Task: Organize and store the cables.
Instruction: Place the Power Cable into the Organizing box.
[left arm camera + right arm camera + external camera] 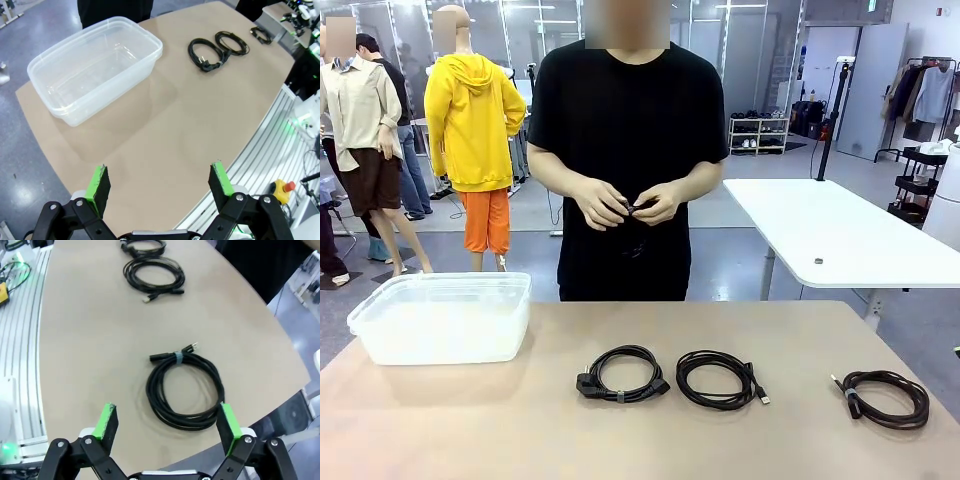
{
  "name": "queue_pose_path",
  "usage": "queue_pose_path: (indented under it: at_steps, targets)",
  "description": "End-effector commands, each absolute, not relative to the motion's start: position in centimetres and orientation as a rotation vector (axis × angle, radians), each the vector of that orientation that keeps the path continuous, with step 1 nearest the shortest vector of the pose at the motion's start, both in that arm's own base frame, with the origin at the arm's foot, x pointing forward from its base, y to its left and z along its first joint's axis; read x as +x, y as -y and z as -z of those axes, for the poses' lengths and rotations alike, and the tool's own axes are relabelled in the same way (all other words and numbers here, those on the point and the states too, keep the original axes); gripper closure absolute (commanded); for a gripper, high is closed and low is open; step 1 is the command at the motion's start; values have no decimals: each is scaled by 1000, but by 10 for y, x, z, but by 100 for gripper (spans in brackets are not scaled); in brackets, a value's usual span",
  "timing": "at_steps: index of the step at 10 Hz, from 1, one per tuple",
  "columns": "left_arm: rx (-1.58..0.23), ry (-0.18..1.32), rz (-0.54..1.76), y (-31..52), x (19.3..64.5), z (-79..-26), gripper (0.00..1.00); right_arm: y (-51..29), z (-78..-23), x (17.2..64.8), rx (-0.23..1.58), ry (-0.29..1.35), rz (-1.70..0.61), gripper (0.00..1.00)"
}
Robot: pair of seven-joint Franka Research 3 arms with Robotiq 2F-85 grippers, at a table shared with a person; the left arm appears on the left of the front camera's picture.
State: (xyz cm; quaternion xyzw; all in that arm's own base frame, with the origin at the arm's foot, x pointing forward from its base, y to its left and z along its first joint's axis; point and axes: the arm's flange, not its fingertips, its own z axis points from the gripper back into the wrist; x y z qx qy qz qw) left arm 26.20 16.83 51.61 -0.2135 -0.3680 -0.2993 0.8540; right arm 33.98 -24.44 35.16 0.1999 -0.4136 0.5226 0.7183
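Note:
Three coiled black cables lie in a row on the tan table: a left coil [621, 374] with a chunky plug, a middle coil [720, 378], and a right coil [886, 397] near the table's right edge. My right gripper [167, 422] hangs open just above and short of the right coil [185, 390], with the other two coils [154, 274] farther off. Over the table's near-left part my left gripper [161, 184] stands open and holds nothing. From there the coils [206, 52] lie far ahead.
A clear plastic bin [445, 317] stands at the table's far left, seen closer as the bin [95, 67] in the left wrist view. A person in black stands at the far side, hands [628, 205] together at the waist. A white table [830, 230] stands behind right.

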Motion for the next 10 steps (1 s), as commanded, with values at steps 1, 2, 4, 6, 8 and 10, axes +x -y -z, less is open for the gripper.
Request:
queue_pose_path:
  at_steps: [1,2,4,6,8,10]
  targets:
    - [-460,781,649,-169,261,-517,0,267,-331,357,473,990,-1101,0]
    - [-460,781,649,-169,261,-517,0,244,-352,340,442,915,-1156,0]
    - [-404,731,675,-138,266,-522,0,244,-352,340,442,915,-1156,0]
    - [-373,720,780,-85,276,-529,0,244,-352,340,442,915,-1156,0]
    - [-311,656,813,-46,284,-534,0,244,-352,340,442,915,-1156,0]
    - [-246,595,935,22,296,-528,0,244,-352,340,442,915,-1156,0]
